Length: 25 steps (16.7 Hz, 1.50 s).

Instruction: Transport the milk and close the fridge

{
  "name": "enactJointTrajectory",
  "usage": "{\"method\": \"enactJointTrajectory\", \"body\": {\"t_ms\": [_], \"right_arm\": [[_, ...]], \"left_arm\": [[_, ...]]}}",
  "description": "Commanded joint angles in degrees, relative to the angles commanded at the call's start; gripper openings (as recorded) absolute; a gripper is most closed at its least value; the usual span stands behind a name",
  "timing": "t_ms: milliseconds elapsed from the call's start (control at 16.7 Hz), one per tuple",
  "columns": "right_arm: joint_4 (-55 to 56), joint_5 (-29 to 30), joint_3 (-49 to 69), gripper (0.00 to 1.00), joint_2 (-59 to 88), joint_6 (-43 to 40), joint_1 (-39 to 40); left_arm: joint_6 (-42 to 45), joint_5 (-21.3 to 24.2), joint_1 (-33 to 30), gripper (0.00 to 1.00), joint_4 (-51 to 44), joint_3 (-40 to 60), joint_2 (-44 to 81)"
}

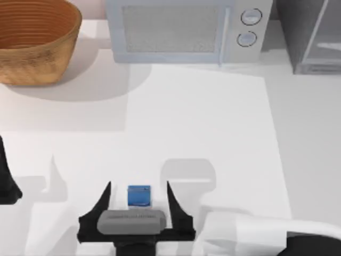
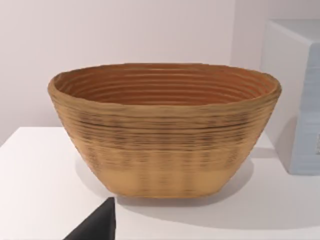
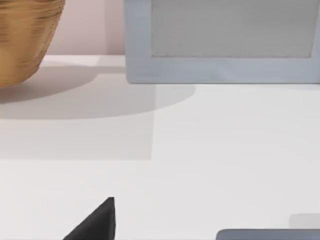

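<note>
**Milk sits between the right gripper's spread fingers**

You see the milk (image 1: 139, 196) on the white table (image 1: 213, 133), its blue top between the right gripper (image 1: 138, 193)'s two black fingers (image 1: 102, 200), which are spread wide and not touching it. From the milk, the microwave (image 1: 181, 29) stands far back, the fridge (image 1: 314, 34) back-right, the basket (image 1: 34, 40) back-left. The left gripper (image 1: 8, 181) is parked well left of the milk; you cannot tell its finger state.
</note>
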Motion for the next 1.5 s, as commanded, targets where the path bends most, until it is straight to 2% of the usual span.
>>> {"method": "enactJointTrajectory", "body": {"t_ms": [780, 1500], "right_arm": [[0.0, 0.0, 0.0, 0.02, 0.0, 0.0, 0.0], [-1.47, -0.08, -0.43, 0.0, -1.98, 0.14, 0.24]], "left_arm": [[0.0, 0.0, 0.0, 1.0, 0.0, 0.0, 0.0], [0.0, 0.0, 0.0, 1.0, 0.0, 0.0, 0.0]]}}
